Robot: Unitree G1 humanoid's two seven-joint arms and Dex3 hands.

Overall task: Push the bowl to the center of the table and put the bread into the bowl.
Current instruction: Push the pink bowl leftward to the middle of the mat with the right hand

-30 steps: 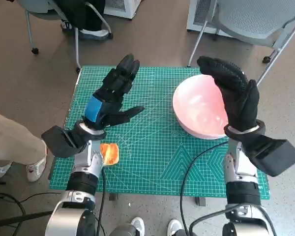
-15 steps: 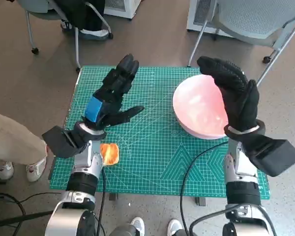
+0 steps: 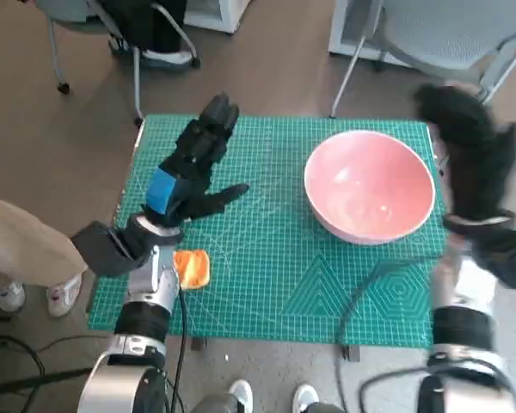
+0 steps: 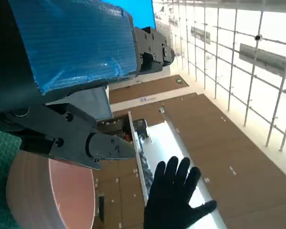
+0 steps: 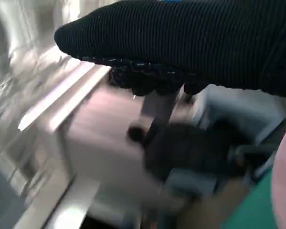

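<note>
Bread (image 3: 192, 268), a small orange-brown piece, lies nearest us at the near left edge of the green cutting mat (image 3: 275, 284), just beside our left forearm and partly tucked behind it. We judge it light and soft, so it should be taken gently by its sides, not squeezed flat.

Farther out, our left hand (image 3: 189, 172) hovers above the mat with fingers spread and nothing in them. The pink bowl (image 3: 370, 185) sits toward the right far part of the mat, off centre. It looks rigid and smooth, probably light plastic, and likely to slide easily on the mat; we would push it low on its outer wall from the right side, so it does not tip.

Our right hand (image 3: 469, 159) is beyond the bowl's right rim, blurred in the head view, so there we cannot tell how its fingers lie. The left wrist view shows that gloved hand (image 4: 174, 200) with fingers apart and empty, and the bowl's side wall (image 4: 33, 191) in profile. The right wrist view is blurred, showing little more than the glove.
</note>
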